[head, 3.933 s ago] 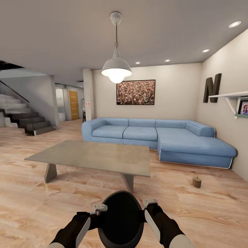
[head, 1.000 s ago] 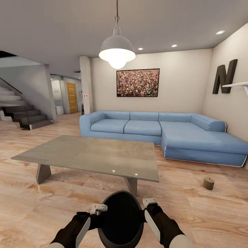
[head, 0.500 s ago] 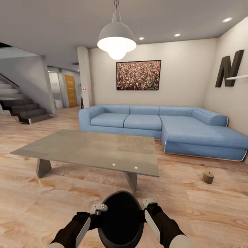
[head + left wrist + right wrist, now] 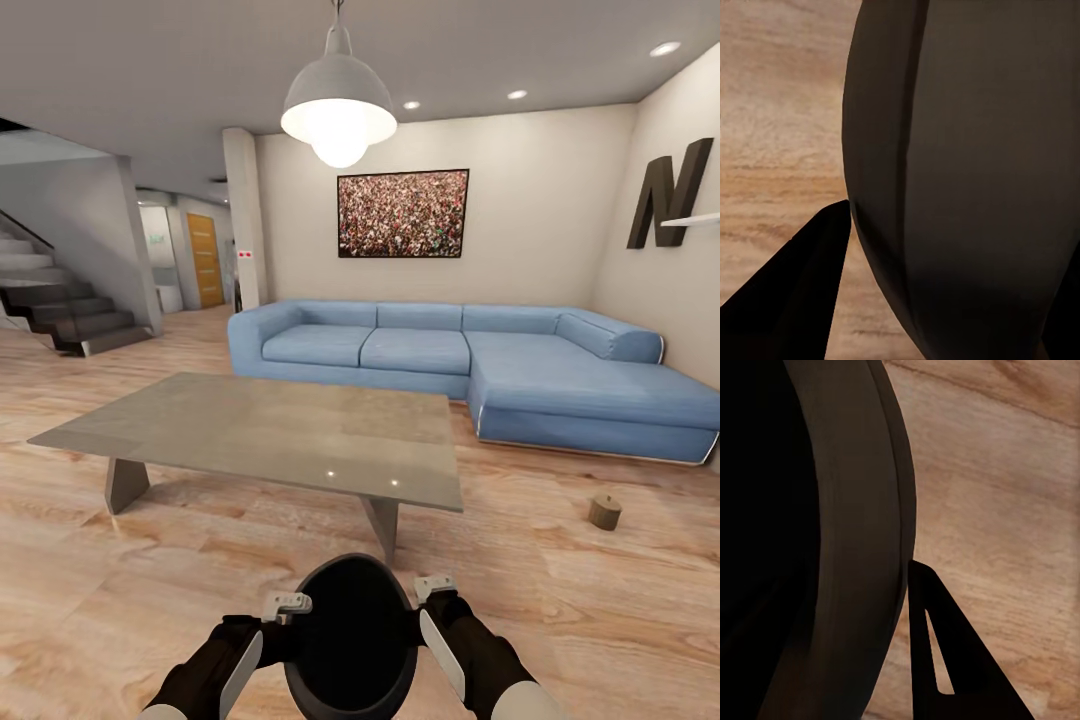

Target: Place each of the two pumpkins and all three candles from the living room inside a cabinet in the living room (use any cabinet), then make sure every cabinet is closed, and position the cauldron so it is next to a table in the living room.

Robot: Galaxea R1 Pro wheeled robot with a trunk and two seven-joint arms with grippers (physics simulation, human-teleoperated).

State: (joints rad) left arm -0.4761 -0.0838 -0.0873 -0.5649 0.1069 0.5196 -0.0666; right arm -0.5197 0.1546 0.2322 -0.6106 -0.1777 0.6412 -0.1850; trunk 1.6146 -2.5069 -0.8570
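Head view: cauldron (image 4: 350,640) carried between left hand (image 4: 287,604) and right hand (image 4: 436,588), both pressed on its rim.
Grey tabletop (image 4: 270,435) ahead on light wood floor (image 4: 620,620), blue sofa (image 4: 470,375) behind.

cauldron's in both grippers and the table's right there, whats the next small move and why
Probably roll a little closer, then lower the cauldron onto the wood floor beside the table. The left gripper and right gripper hold it by its sides in front of the robot, and a strip of bare floor lies between it and the table's near leg, so it isn't next to the table yet.
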